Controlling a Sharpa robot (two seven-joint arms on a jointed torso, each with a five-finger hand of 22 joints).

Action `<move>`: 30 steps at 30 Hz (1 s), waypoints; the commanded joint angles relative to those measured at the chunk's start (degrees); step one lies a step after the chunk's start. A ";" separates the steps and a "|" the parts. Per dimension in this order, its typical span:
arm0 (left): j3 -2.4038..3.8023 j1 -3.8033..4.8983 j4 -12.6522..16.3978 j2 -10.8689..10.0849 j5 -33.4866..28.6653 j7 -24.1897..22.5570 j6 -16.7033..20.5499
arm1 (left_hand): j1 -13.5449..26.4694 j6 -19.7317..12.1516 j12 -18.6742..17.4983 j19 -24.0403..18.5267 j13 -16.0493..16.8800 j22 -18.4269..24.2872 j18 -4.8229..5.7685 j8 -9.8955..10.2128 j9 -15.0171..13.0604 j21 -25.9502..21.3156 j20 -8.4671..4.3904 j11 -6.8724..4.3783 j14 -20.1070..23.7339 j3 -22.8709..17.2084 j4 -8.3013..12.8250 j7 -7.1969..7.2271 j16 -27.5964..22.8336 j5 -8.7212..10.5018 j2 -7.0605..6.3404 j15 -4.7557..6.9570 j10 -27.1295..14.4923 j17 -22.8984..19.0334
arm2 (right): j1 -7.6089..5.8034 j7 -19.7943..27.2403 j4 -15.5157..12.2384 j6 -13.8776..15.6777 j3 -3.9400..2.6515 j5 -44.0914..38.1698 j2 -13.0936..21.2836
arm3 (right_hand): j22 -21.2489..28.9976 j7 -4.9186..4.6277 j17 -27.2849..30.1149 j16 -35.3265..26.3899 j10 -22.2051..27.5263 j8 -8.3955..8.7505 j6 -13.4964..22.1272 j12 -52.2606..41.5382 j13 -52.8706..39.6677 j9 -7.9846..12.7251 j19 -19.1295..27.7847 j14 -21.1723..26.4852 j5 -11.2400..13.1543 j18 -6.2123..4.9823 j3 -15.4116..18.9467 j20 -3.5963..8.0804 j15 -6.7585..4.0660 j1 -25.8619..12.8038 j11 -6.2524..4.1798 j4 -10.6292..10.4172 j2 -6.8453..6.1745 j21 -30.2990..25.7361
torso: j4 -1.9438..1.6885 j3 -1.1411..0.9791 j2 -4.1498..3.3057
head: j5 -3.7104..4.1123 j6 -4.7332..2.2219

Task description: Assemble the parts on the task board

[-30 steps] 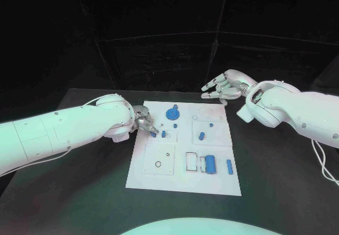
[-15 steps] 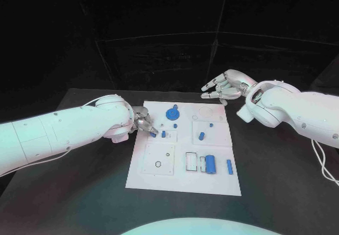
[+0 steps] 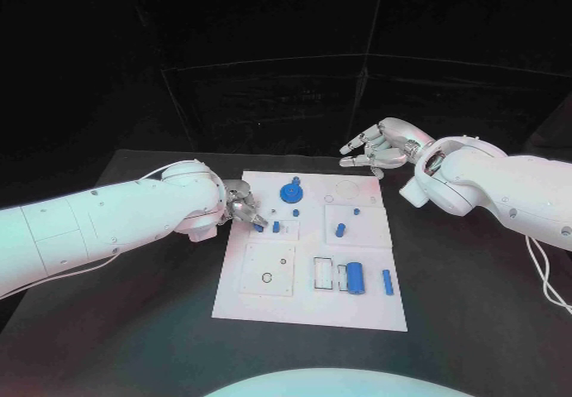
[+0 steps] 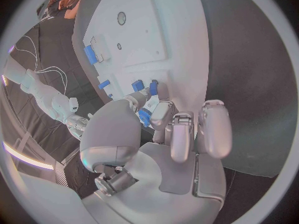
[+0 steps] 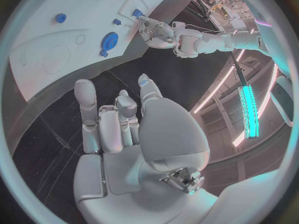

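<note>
The black table point(image 3: 143, 331) carries the white rectangular task board point(image 3: 312, 308) at its middle, lying flat. The left hand point(image 3: 243, 208) sits over the board's left edge near the far corner, fingers curled down onto a small blue peg-like part point(image 3: 259, 226); the left wrist view shows fingertips point(image 4: 159, 115) closing around blue pieces, so it appears to pinch that part, though contact is partly hidden. The right hand point(image 3: 379, 142) hovers beyond the board's far right corner, fingers loosely spread, holding nothing. Further parts lie on the board: a blue round disc point(image 3: 292, 193) near the far edge, a blue cylinder point(image 3: 354, 276) and a slim blue bar point(image 3: 388, 282) toward the near right. These look like light, rigid, smooth plastic, best taken across their short sides with a fingertip pinch; they could slip or tip.
</note>
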State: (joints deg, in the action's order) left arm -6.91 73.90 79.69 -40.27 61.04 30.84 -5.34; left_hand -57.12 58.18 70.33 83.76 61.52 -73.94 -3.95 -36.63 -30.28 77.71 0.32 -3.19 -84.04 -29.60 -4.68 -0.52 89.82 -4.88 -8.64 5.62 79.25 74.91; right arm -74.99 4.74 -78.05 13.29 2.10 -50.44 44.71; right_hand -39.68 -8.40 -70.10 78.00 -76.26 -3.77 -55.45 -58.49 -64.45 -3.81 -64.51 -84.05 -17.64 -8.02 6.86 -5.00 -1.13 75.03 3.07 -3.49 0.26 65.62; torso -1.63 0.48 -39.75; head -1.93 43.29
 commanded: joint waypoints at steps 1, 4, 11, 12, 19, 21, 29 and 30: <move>0.02 0.03 0.15 0.01 0.16 0.02 -0.31 | 0.20 0.59 0.30 0.98 0.14 -0.12 0.41 -0.12 0.21 0.30 0.00 -0.07 -5.96 1.25 0.16 0.09 0.18 -0.15 -0.44 0.48 0.56 15.09 | -0.12 0.47 -0.17 0.42 -0.04 -0.07 0.03 | 0.09 0.23 0.02 -0.27 -0.16 -0.33 0.15 0.23 0.07 -0.08 -0.40 -2.06 -0.23 -0.99 0.21 -0.01 -0.16 -0.09 -0.07 -0.22 0.48 -0.35 | 0.00 -0.03 0.00 | -0.03 -0.03; 0.02 0.04 0.07 0.06 0.35 -0.04 -0.87 | -0.56 0.71 0.23 0.96 0.21 -0.16 0.41 -0.09 0.51 0.29 -0.02 -0.09 -5.96 2.67 0.64 0.14 0.18 -0.17 -0.83 0.51 0.59 15.09 | -0.12 0.46 -0.22 0.45 -0.04 -0.07 0.06 | 0.09 0.23 0.02 -0.27 -0.16 -0.33 0.15 0.23 0.07 -0.08 -0.40 -2.06 -0.23 -0.99 0.21 -0.01 -0.16 -0.09 -0.07 -0.22 0.48 -0.35 | 0.04 -0.08 -0.02 | -0.03 -0.11; 0.03 0.08 -0.40 0.37 2.17 0.06 -1.96 | -2.77 0.86 0.07 0.93 0.38 -0.29 0.42 0.09 1.17 0.30 -0.06 -0.18 -5.96 4.69 1.58 0.24 0.18 -0.21 -0.60 0.50 0.65 15.09 | -0.12 0.44 -0.24 0.46 -0.04 -0.07 0.08 | 0.09 0.23 0.02 -0.27 -0.16 -0.33 0.15 0.23 0.07 -0.08 -0.40 -2.06 -0.23 -0.99 0.21 -0.01 -0.16 -0.09 -0.07 -0.22 0.48 -0.35 | 0.05 0.01 -0.03 | 0.11 0.02; 0.03 0.09 -0.48 0.41 2.33 0.09 -2.03 | -3.02 0.87 0.05 0.92 0.38 -0.28 0.41 0.11 1.24 0.29 -0.06 -0.18 -5.96 4.81 1.68 0.25 0.18 -0.21 -0.53 0.51 0.65 15.09 | -0.12 0.44 -0.23 0.46 -0.04 -0.07 0.08 | 0.09 0.23 0.02 -0.27 -0.16 -0.33 0.15 0.23 0.07 -0.08 -0.40 -2.06 -0.23 -0.99 0.21 -0.01 -0.16 -0.09 -0.07 -0.22 0.48 -0.35 | 0.03 0.00 -0.03 | 0.13 0.00; 0.05 0.20 -0.82 0.55 3.04 0.27 -2.15 | -3.66 0.95 0.03 0.98 0.47 -0.49 0.46 0.16 1.44 0.42 -0.06 -0.20 -5.96 5.17 1.90 0.25 0.18 -0.22 -0.21 0.52 0.69 15.09 | -0.12 0.45 -0.14 0.43 -0.04 -0.07 0.00 | 0.09 0.23 0.02 -0.27 -0.16 -0.33 0.15 0.23 0.07 -0.08 -0.40 -2.06 -0.23 -0.99 0.21 -0.01 -0.16 -0.09 -0.07 -0.22 0.48 -0.35 | -0.02 0.03 -0.05 | 0.22 0.09; 0.05 0.25 -0.88 0.57 3.10 0.28 -2.09 | -3.52 1.01 0.02 0.99 0.50 -0.55 0.47 0.19 1.55 0.46 -0.05 -0.17 -5.96 5.43 1.66 0.20 0.18 -0.22 0.05 0.51 0.71 15.09 | -0.12 0.46 -0.12 0.42 -0.04 -0.07 -0.04 | 0.09 0.23 0.02 -0.27 -0.16 -0.33 0.15 0.23 0.07 -0.08 -0.40 -2.06 -0.23 -0.99 0.21 -0.01 -0.16 -0.09 -0.07 -0.22 0.48 -0.35 | -0.04 0.07 -0.08 | 0.23 0.10; 0.07 0.40 -1.07 0.84 3.17 0.21 -2.35 | -2.31 1.21 -0.02 1.04 0.72 -0.79 0.51 0.27 2.07 0.58 0.02 -0.06 -5.96 7.37 0.04 0.07 0.18 -0.17 0.92 0.42 0.85 15.09 | -0.12 0.47 -0.05 0.37 -0.04 -0.07 -0.14 | 0.15 0.23 0.06 -0.32 -0.12 -0.32 0.16 0.29 0.13 -0.07 -0.40 -2.06 -0.45 -0.99 0.28 0.00 -0.16 -0.06 -0.07 -0.25 0.47 -0.40 | 0.02 -0.01 -0.07 | 0.23 0.19; 0.07 0.41 -1.08 0.87 3.17 0.21 -2.43 | -2.09 1.23 -0.03 1.04 0.75 -0.81 0.51 0.27 2.14 0.59 0.03 -0.04 -5.96 7.71 -0.22 0.05 0.18 -0.17 1.00 0.40 0.86 15.09 | -0.12 0.47 -0.05 0.35 -0.04 -0.07 -0.14 | 0.15 0.23 0.06 -0.32 -0.12 -0.32 0.16 0.29 0.13 -0.07 -0.40 -2.06 -0.45 -0.99 0.28 0.00 -0.16 -0.06 -0.07 -0.25 0.47 -0.40 | 0.01 0.01 -0.06 | 0.25 0.20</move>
State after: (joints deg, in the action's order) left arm -6.88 74.20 78.63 -39.48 63.51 30.84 -6.90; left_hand -59.38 58.95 70.33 83.76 62.21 -74.68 -3.96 -36.62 -28.19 77.94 0.33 -3.17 -84.04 -22.20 -5.00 -0.47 89.82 -4.87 -7.93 5.61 79.64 74.91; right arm -74.99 4.75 -78.04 13.32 2.10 -50.44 44.62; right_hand -39.57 -8.40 -70.10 78.00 -76.26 -3.77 -55.45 -58.49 -64.36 -3.81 -64.51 -84.05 -17.89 -8.02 7.01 -5.00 -1.13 75.03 3.07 -3.64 0.26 65.40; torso -1.61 0.49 -39.81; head -1.70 43.49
